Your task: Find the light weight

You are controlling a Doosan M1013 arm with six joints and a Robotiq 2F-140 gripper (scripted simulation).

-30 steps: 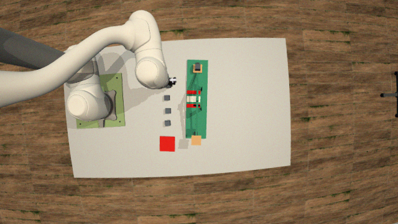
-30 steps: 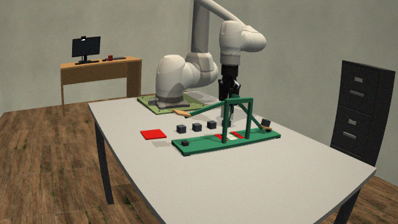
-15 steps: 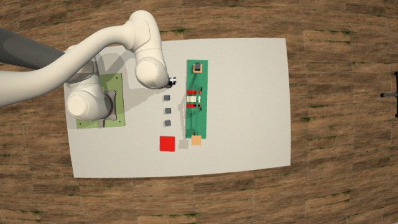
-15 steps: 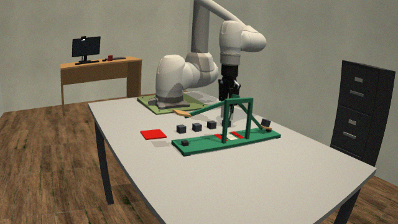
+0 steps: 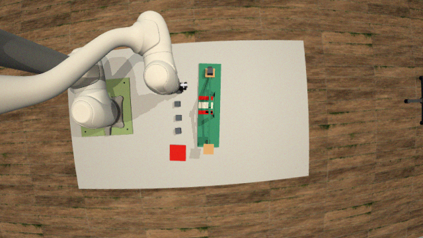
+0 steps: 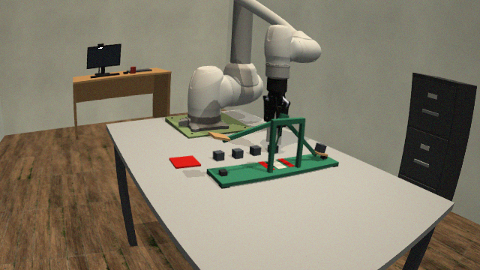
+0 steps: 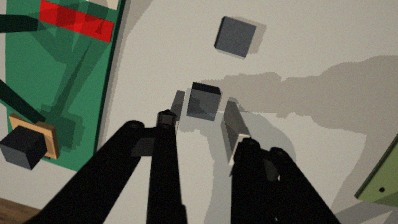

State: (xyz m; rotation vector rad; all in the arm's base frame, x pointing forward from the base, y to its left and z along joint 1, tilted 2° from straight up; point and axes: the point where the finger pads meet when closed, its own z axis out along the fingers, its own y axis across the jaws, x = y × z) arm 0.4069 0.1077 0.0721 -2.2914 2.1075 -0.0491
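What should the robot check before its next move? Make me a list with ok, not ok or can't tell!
1. Red dish flat, no weight on it: ok.
2. Gripper fingers on both sides of a weight: ok.
3. That weight gripped: not ok, gaps show beside it.
4. Both pans; loaded: not ok, only one carries a weight.
5. Light weight known: cannot tell, they look alike.

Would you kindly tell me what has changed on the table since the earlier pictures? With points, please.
Nothing has visibly changed. The gripper (image 5: 184, 86) (image 6: 273, 139) (image 7: 203, 108) is in the same place, with nothing visibly taken up or let go. The loose weights, the red dish (image 5: 178, 153) (image 6: 184, 162) and the tilted balance (image 5: 209, 132) (image 6: 247, 175) (image 7: 30, 65) with its one loaded pan look just as they were.
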